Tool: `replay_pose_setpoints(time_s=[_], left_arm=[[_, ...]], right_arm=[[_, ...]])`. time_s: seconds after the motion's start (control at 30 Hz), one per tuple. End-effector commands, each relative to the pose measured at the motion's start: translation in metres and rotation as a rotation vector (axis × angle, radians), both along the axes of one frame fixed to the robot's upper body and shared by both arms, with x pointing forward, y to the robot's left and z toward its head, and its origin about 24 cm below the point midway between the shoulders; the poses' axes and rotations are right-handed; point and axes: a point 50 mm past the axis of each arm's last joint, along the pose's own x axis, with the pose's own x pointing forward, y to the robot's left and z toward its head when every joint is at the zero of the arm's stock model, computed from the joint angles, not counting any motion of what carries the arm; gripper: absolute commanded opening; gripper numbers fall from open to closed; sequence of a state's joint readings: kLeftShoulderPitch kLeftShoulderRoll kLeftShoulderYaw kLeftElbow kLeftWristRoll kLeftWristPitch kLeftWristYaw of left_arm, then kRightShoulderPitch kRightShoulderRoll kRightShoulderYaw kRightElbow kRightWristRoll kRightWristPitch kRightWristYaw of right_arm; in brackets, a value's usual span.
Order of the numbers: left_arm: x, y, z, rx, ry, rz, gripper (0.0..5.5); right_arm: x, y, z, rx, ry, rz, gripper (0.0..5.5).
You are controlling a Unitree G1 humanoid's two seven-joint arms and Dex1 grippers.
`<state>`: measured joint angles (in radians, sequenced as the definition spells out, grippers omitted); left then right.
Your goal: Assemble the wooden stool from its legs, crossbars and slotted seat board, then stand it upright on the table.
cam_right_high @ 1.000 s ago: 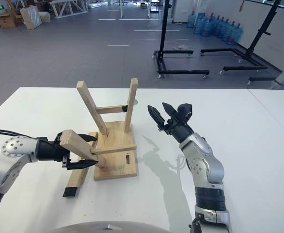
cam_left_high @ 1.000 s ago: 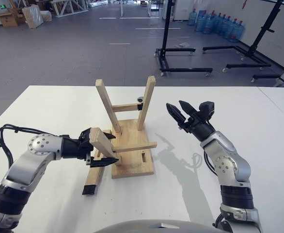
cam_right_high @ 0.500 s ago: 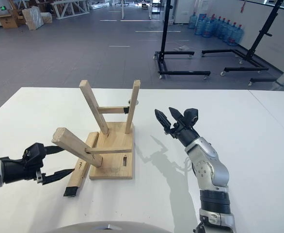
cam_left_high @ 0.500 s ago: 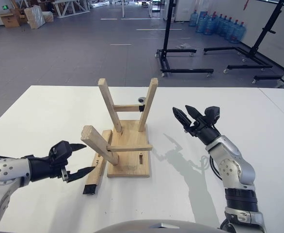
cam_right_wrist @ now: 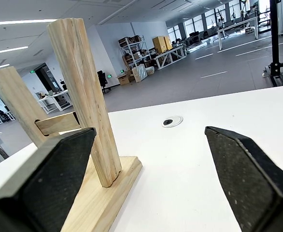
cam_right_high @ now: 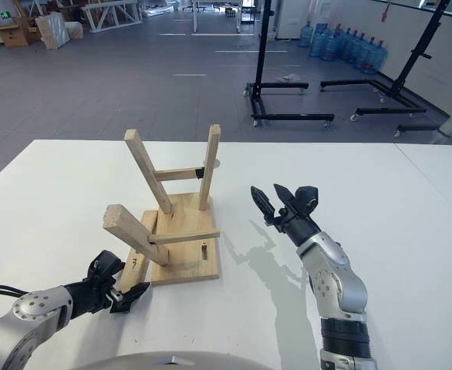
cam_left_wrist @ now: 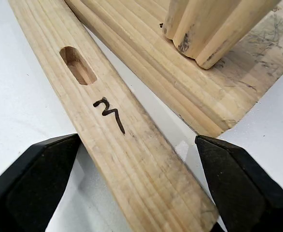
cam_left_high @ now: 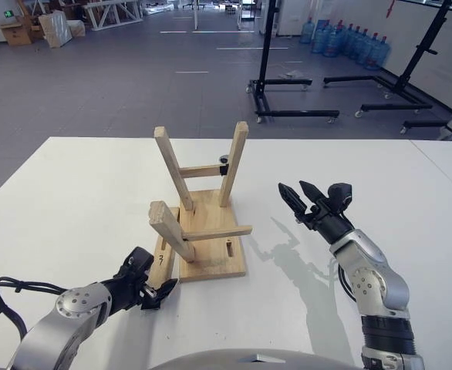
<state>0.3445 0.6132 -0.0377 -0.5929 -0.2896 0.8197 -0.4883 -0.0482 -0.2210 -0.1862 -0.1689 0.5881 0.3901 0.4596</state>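
Observation:
The slotted seat board (cam_left_high: 214, 258) lies flat on the white table. At its far end stand two legs (cam_left_high: 234, 160) joined by a crossbar (cam_left_high: 200, 171). A third leg (cam_left_high: 169, 229) leans tilted over the board's left edge, a crossbar (cam_left_high: 220, 231) running from it. A loose leg (cam_left_wrist: 117, 130), marked with a 3 and slotted, lies flat beside the board. My left gripper (cam_left_high: 153, 292) is open, its fingers (cam_left_wrist: 30, 183) on either side of that leg's near end without touching it. My right gripper (cam_left_high: 304, 196) hangs open in the air to the right of the stool.
A round grommet (cam_right_wrist: 172, 121) sits in the table behind the upright legs. Black wheeled racks (cam_left_high: 295, 85) and water bottles stand on the floor beyond the table's far edge. The table's right half (cam_left_high: 411, 200) is bare.
My left gripper let go of the tilted leg, drew back toward the near edge, and now straddles the loose leg's near end. The right gripper sank slightly to the right.

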Motion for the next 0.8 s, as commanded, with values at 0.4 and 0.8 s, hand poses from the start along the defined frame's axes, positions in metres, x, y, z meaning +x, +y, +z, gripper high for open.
replay_pose_setpoints(time_s=[0.4,0.8], left_arm=[[-0.005,0.064,-0.05,0.132,0.096,0.258,3.35],[0.033,0.101,-0.01,0.036,-0.316,0.377,2.07]], right_arm=[[-0.005,0.011,-0.002,-0.03,0.006,0.005,4.15],[0.002,0.012,0.018,-0.007,-0.081,0.078,4.15]])
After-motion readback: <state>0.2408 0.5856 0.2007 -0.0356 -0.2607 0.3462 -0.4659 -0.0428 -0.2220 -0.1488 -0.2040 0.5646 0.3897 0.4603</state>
